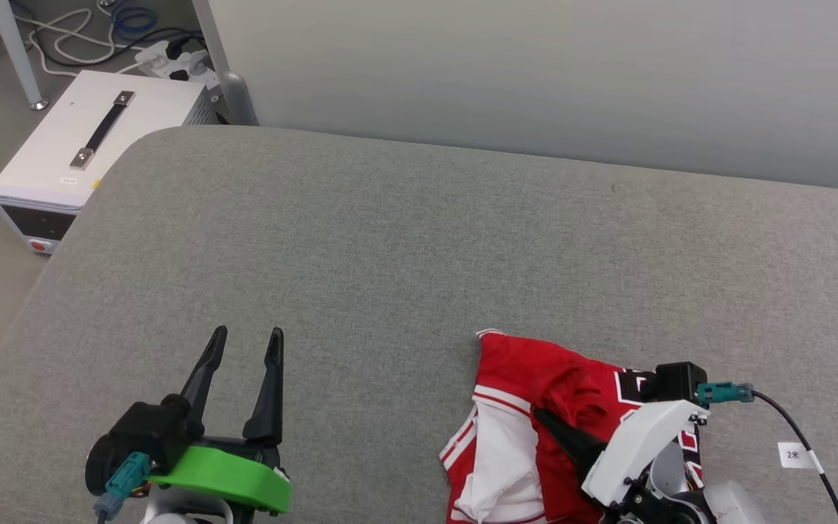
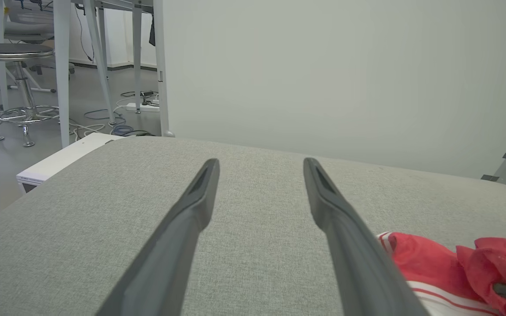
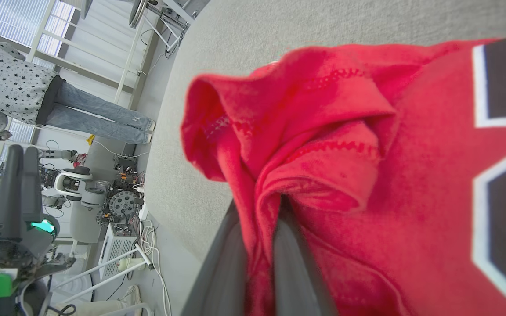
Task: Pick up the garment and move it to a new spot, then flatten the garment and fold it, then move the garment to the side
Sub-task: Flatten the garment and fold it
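Red garment (image 1: 529, 370) pinched in right tool (image 1: 540, 415).

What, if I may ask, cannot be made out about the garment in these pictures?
- Head view: the garment runs off the bottom edge; the right gripper and its white housing cover much of the black lettering.
- Right wrist view: that lettering is cut by the right edge, unreadable.
- Left wrist view: the garment runs off the corner, partly behind a finger of the left gripper.

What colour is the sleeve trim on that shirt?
Red-and-white stripes edging the white sleeve of the garment; head view shows it best.
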Controlling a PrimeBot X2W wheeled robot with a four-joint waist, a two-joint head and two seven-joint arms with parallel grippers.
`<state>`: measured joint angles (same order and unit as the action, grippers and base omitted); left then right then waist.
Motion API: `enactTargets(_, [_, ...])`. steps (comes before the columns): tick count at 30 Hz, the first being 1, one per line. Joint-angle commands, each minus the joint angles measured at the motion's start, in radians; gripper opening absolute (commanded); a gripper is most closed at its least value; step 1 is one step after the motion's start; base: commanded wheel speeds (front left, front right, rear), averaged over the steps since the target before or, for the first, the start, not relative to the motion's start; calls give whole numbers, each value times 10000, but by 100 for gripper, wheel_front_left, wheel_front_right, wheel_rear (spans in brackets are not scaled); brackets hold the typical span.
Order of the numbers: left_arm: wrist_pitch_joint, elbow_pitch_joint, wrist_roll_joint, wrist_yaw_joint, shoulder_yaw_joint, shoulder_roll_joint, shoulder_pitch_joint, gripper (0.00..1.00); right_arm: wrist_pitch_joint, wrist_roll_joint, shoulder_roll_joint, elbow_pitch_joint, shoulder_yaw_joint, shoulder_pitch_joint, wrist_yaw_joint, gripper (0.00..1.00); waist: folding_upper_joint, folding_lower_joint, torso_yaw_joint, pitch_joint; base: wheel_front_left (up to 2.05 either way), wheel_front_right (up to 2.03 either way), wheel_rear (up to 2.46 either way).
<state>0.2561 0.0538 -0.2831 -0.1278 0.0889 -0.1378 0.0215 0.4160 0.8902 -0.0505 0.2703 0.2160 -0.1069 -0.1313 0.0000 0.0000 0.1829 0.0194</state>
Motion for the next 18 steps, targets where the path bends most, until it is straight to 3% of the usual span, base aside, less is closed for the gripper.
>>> enactTargets(1, [57, 7, -47, -29, -3, -60, -95, 100, -166, 24, 2, 237, 125, -272, 6, 0, 0, 0, 67, 90, 0, 0, 0])
enactTargets(5, [57, 71, -81, -29, 17, -69, -182, 100, -543, 37, 2, 1146, 440, -740, 6, 0, 0, 0, 142, 187, 0, 0, 0])
enactTargets(6, [57, 94, -88, -29, 16, -64, -201, 100, -596, 115, 2, 1389, 536, -853, 6, 16, 0, 0, 160, 197, 0, 0, 0])
enactTargets(7, [57, 109, -93, -29, 12, -61, -208, 100, -647, 183, 2, 1535, 637, -949, 6, 98, 0, 0, 171, 203, 0, 0, 0])
enactTargets(18, [57, 253, -99, -29, -113, -48, -91, 100, -912, 1179, 2, 1616, 2457, -1551, 6, 100, 0, 0, 130, -104, 0, 0, 0])
